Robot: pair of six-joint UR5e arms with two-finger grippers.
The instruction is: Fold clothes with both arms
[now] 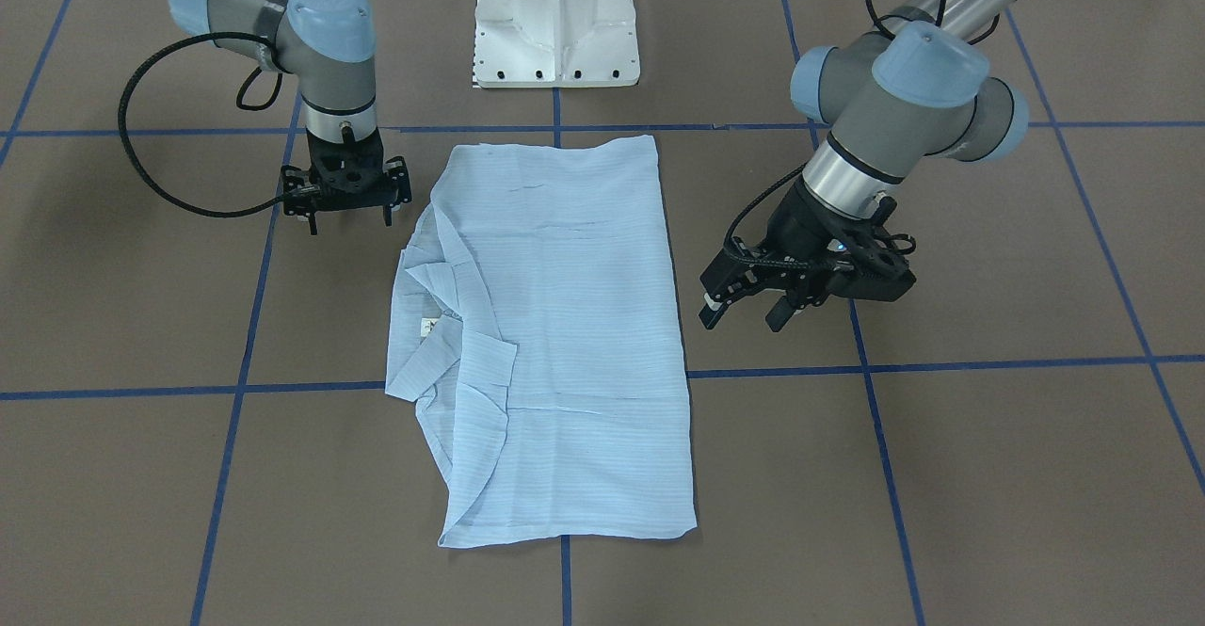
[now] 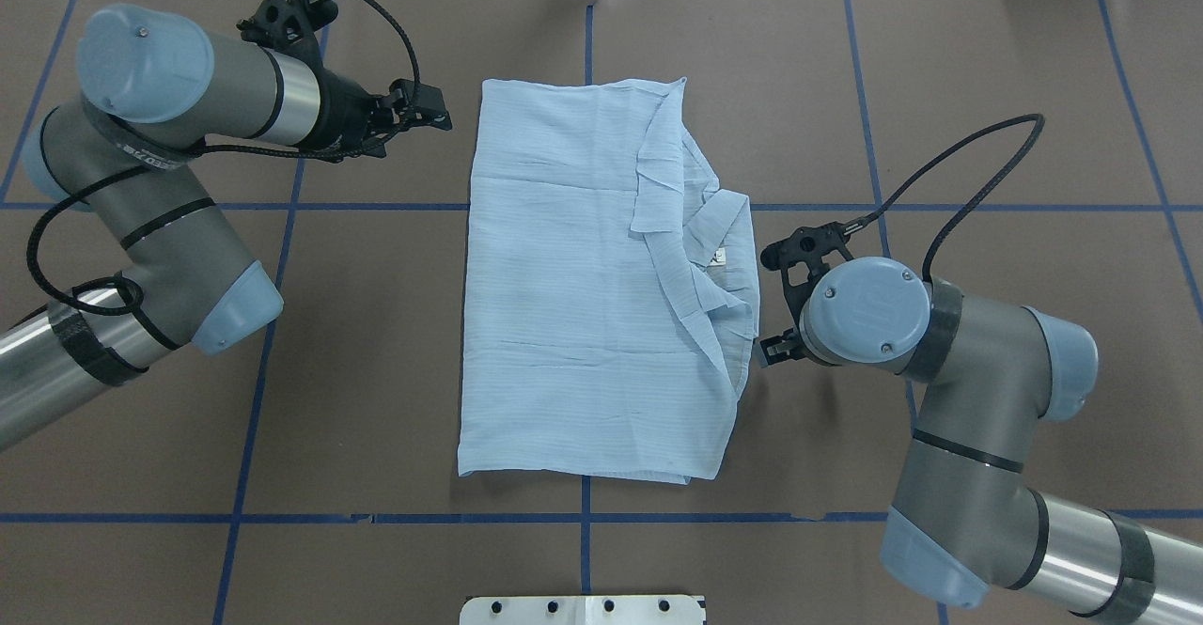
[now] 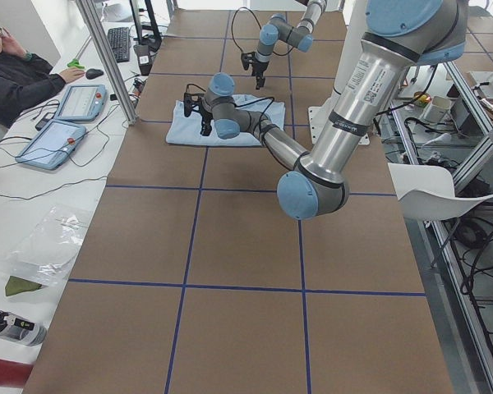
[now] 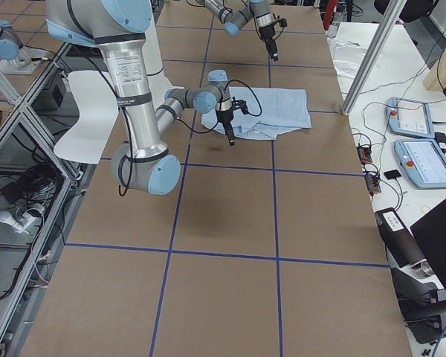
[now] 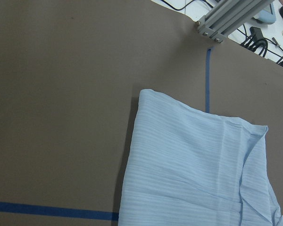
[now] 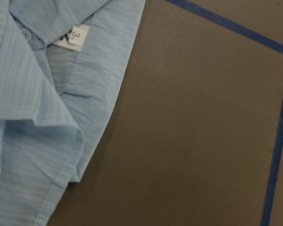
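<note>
The light-blue striped shirt [image 1: 565,325] lies flat on the brown table, folded into a rectangle [image 2: 564,277]. Its collar and white tag [image 2: 719,257] are on my right side. My left gripper [image 1: 744,298] is open and empty. It hovers beside the shirt's left edge, near the far left corner [image 2: 423,116]. My right gripper [image 1: 348,216] is open and empty, just off the collar edge [image 2: 775,310]. The left wrist view shows the shirt's corner [image 5: 193,165]. The right wrist view shows the collar and tag [image 6: 73,37]. The shirt also shows in both side views [image 3: 222,123] [image 4: 275,108].
The white pedestal base [image 1: 555,33] stands at the robot's side of the table. Blue tape lines [image 2: 583,550] cross the brown surface. An operator [image 3: 16,74] sits by tablets beyond the table's far edge.
</note>
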